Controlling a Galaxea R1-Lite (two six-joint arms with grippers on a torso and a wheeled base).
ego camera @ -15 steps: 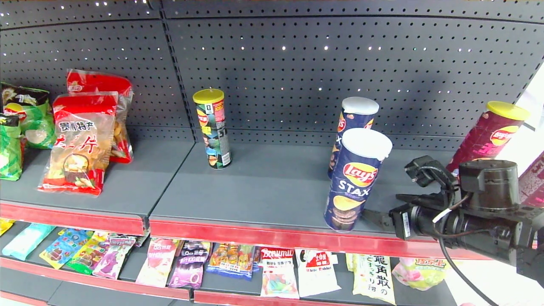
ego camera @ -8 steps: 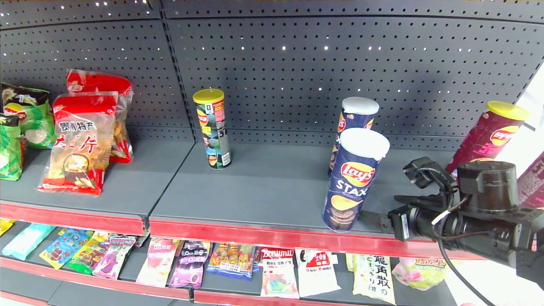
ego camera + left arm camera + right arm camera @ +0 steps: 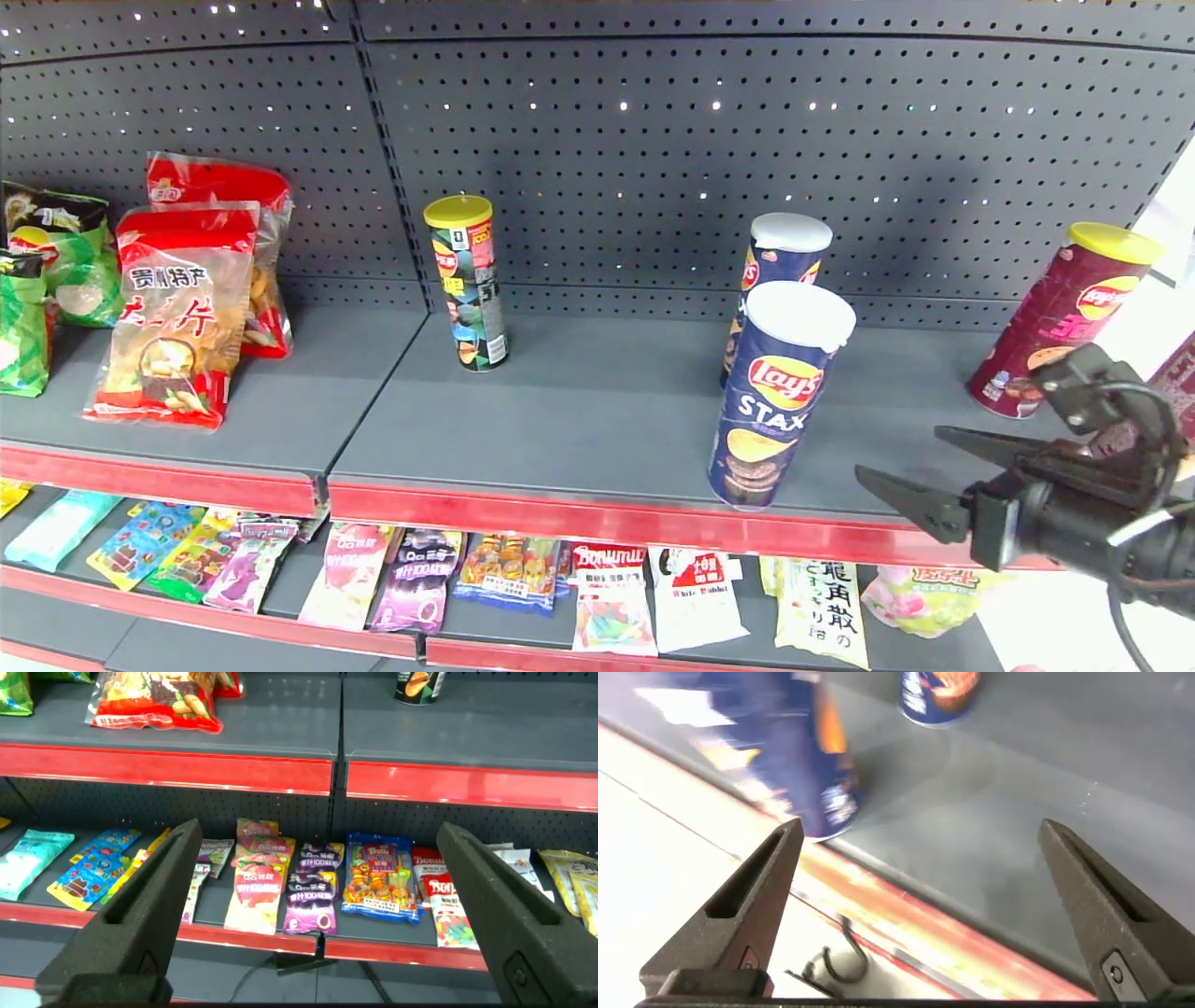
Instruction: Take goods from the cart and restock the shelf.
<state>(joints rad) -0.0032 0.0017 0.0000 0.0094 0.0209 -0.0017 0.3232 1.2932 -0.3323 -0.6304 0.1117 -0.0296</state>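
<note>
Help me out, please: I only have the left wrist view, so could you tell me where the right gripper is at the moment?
Observer: The right gripper hangs at the front edge of the upper shelf, to the right of the front blue can and apart from it.
Operator: Thank you. Is it holding anything?
Observer: No, its jaws are wide open with nothing between them; the front blue can stands upright on the shelf near the red edge.
Operator: Is there anything behind that can?
Observer: Yes, a second blue can with a white lid stands directly behind it, closer to the back panel.
</note>
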